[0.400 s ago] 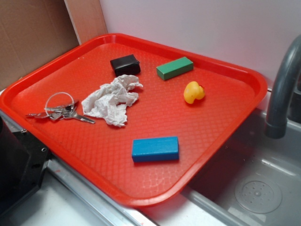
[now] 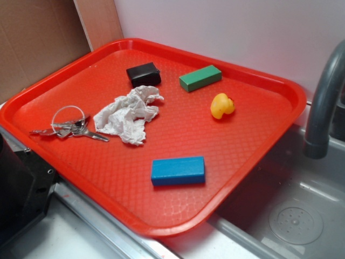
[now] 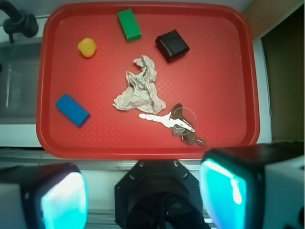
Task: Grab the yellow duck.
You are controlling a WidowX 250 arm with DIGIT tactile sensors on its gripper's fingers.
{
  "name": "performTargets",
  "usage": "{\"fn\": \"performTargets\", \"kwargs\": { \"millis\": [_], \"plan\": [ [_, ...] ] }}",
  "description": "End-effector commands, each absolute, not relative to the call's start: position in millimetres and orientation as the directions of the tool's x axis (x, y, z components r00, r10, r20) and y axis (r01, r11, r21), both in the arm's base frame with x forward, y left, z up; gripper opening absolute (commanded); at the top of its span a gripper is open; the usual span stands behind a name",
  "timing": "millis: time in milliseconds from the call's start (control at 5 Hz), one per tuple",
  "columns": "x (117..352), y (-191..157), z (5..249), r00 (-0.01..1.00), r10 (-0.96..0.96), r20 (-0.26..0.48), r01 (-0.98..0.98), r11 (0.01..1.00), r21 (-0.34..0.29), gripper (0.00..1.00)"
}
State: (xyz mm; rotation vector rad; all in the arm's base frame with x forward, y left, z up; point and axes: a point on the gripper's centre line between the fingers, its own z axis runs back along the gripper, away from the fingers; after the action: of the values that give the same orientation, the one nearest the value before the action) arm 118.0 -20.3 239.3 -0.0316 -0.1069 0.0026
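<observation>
- Teal-lit pads marked the gripper (image 3: 143, 195) in the wrist view, its two fingers (image 3: 64, 200) spread wide apart at the bottom edge with nothing between them, high above and well clear of the tray.
- A black mount sat between the fingers, over the pale counter strip just outside the near rim of the red tray (image 3: 143, 148).
- Nearest the gripper lay a bunch of keys (image 3: 178, 121) on a ring, with a crumpled white tissue (image 3: 140, 88) just beside them toward the tray's middle.
- A blue block (image 2: 178, 170) lay alone near the tray's front rim in the exterior view.
- The yellow duck (image 2: 221, 105) sat on the tray's far side toward the sink, near but apart from the green block (image 2: 200, 77), well away from the gripper.
- A black box (image 2: 143, 74) rested by the far rim, beside the green block.
- A grey faucet (image 2: 323, 102) stood over the metal sink (image 2: 291, 205) next to the tray.
- No writing or label could be read on any object.
- Compared with the exterior frame a moment earlier, nothing on the tray had shifted.
</observation>
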Motion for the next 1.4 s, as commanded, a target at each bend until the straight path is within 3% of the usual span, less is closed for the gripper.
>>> {"fn": "performTargets", "kwargs": {
  "millis": [0, 200, 800, 1000, 1200],
  "plan": [
    [196, -69, 183, 0.901, -0.417, 0.118, 0.409, 0.908, 0.084, 1.0],
    [216, -75, 165, 0.807, -0.547, 0.224, 0.553, 0.832, 0.041, 1.0],
    [216, -75, 165, 0.807, -0.547, 0.224, 0.553, 0.832, 0.041, 1.0],
    [232, -82, 139, 0.798, -0.582, 0.153, 0.584, 0.811, 0.037, 1.0],
    [238, -93, 123, 0.806, -0.572, 0.152, 0.565, 0.82, 0.088, 1.0]
  ]
}}
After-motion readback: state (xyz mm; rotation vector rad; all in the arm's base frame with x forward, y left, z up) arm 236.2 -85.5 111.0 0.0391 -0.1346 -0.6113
